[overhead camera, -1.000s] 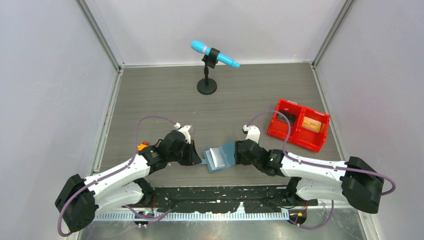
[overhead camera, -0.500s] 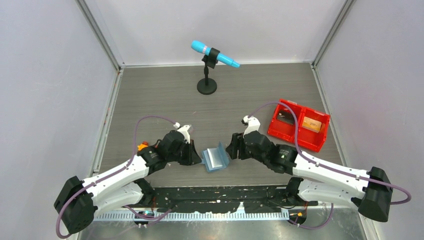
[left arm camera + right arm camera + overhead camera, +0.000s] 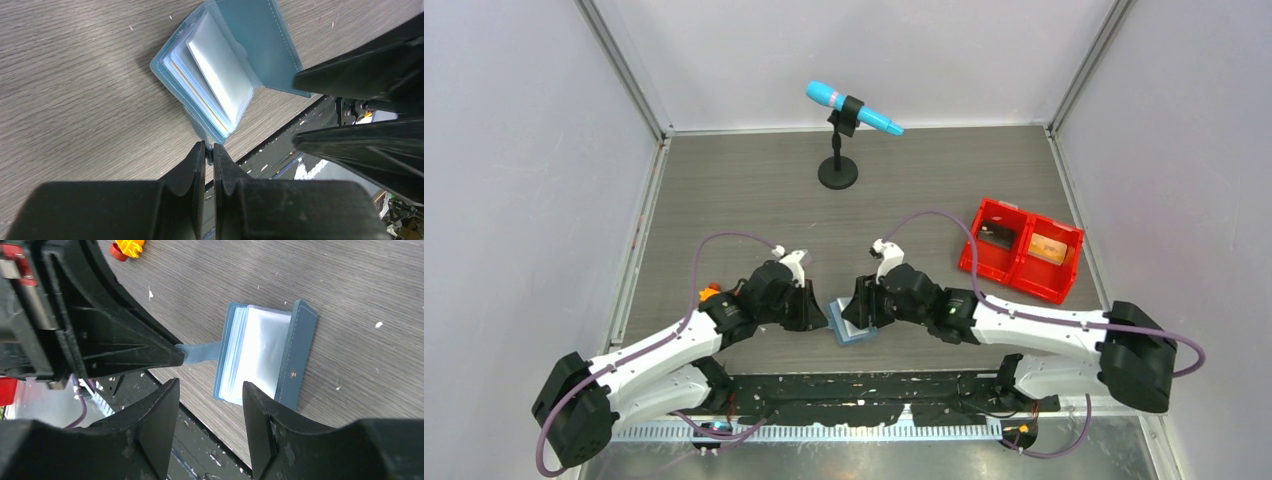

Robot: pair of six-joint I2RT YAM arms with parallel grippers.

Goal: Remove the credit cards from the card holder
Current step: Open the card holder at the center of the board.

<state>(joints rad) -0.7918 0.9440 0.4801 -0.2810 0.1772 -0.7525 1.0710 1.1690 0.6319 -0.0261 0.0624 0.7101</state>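
Note:
The teal-blue card holder (image 3: 235,65) lies open near the table's front edge, its pale clear sleeves (image 3: 260,350) fanned up. A thin yellow card edge (image 3: 197,95) shows between the sleeves. My left gripper (image 3: 209,148) is shut on the holder's strap tab (image 3: 200,351). From the right, my right gripper (image 3: 210,387) hovers open just over the holder (image 3: 849,334), with nothing between its fingers. An orange-gold credit card (image 3: 1047,248) lies in the red bin.
The red two-compartment bin (image 3: 1022,272) stands at the right, a dark item (image 3: 996,237) in its left half. A blue microphone on a stand (image 3: 839,130) is at the back. A small orange object (image 3: 709,293) sits by the left arm. The table's front edge (image 3: 215,432) is close.
My right gripper has moved left from the holder's right flap to over the holder, its jaws a little narrower. The flap is still open. The left arm has not moved.

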